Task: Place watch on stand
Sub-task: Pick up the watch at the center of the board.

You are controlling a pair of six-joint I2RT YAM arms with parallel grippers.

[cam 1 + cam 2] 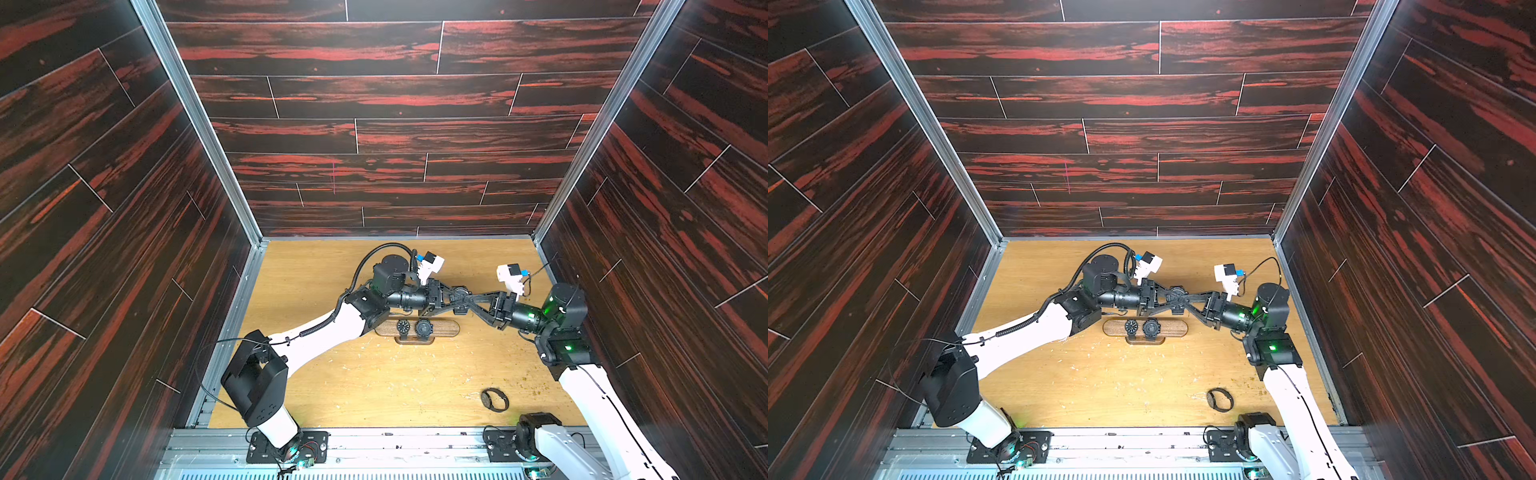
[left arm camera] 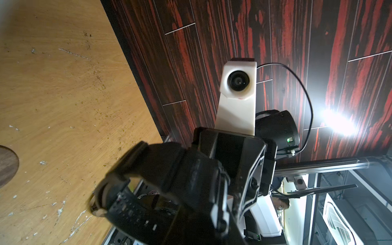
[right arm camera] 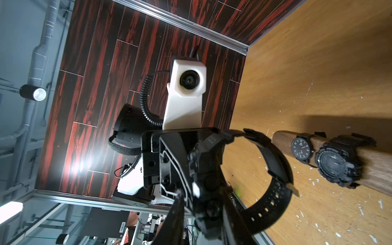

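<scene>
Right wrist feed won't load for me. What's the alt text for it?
A black watch is gripped between the left gripper and right gripper, its strap looping out over the table. Beyond it, the wooden stand carries two watches, its near end bare.

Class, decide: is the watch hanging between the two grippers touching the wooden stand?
Apart. In both top views a strip of bare table shows between the held watch and the stand.

Matt black plastic watch (image 3: pixel 212 167), smooth dark wooden stand (image 3: pixel 377 167), scuffed pale wooden tabletop (image 1: pixel 374 386).
</scene>
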